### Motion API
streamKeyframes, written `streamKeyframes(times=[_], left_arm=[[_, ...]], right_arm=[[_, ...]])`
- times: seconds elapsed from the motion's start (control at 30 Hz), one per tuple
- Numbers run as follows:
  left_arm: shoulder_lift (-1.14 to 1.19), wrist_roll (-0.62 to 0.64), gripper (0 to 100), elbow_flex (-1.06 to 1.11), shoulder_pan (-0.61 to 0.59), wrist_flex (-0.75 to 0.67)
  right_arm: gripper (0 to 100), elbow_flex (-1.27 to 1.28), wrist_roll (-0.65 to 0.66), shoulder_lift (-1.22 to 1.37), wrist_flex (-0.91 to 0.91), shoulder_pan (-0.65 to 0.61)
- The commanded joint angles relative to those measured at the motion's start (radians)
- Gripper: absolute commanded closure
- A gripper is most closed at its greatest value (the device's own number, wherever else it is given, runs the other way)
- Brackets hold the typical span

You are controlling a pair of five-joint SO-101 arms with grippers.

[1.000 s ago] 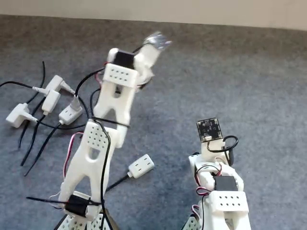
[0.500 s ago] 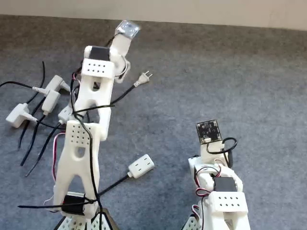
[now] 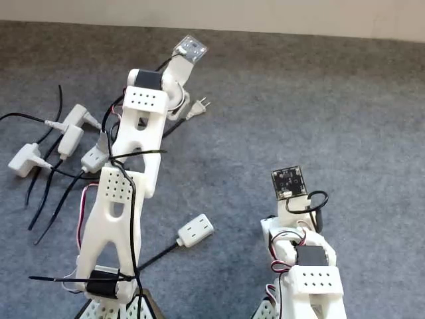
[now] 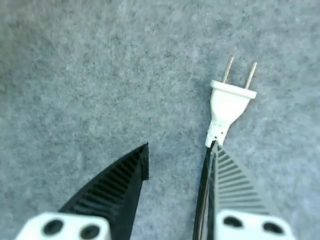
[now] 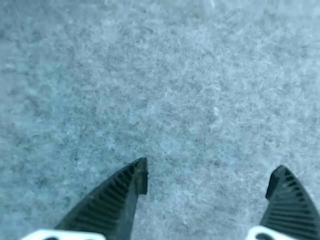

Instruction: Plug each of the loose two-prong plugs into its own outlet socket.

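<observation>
Grey, carpet-like surface (image 3: 358, 100) carrying the plugs and sockets. Left of the two-prong plug (image 4: 227, 105), and well apart from it, a cluster of white connectors (image 3: 70, 139) lies among black cords. Left gripper (image 4: 180, 150), released, hovers just behind the plug. The prongs point away from it, the black cord (image 4: 202, 200) runs along the inner face of one jaw, and the plug's white body lies beyond the fingertips, ungrasped. Nearer the arm bases than the plug, a single outlet socket (image 3: 194, 230) lies at the end of its own cord. Farthest right of the plug, and well apart from it, the right gripper (image 5: 211, 167), likewise released, hangs over bare surface. Suggested technique for the step in hand: advance and centre the left gripper until both jaws bracket the white body rather than the cord, then close. A hold on the cord alone would probably let the prongs swing and spoil alignment with the socket slots.
</observation>
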Motion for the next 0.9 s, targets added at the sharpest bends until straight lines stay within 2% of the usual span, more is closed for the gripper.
streamKeyframes(times=[0.0, 0.13, 0.5, 0.73, 0.87], left_arm=[[-0.012, -0.008, 80, 0.048, 0.016, -0.061], [-0.013, -0.009, 80, 0.128, 0.025, -0.115], [-0.028, -0.003, 80, 0.105, 0.038, -0.115], [-0.039, -0.002, 80, -0.065, 0.082, -0.003], [-0.038, -0.002, 80, -0.071, 0.13, 0.008]], right_arm=[[63.4, -0.004, 0.009, -0.013, -0.018, 0.004], [63.4, -0.004, 0.009, -0.013, -0.018, 0.004], [63.4, -0.004, 0.009, -0.013, -0.018, 0.004], [63.4, -0.004, 0.009, -0.013, -0.018, 0.004], [63.4, -0.004, 0.009, -0.013, -0.018, 0.004]])
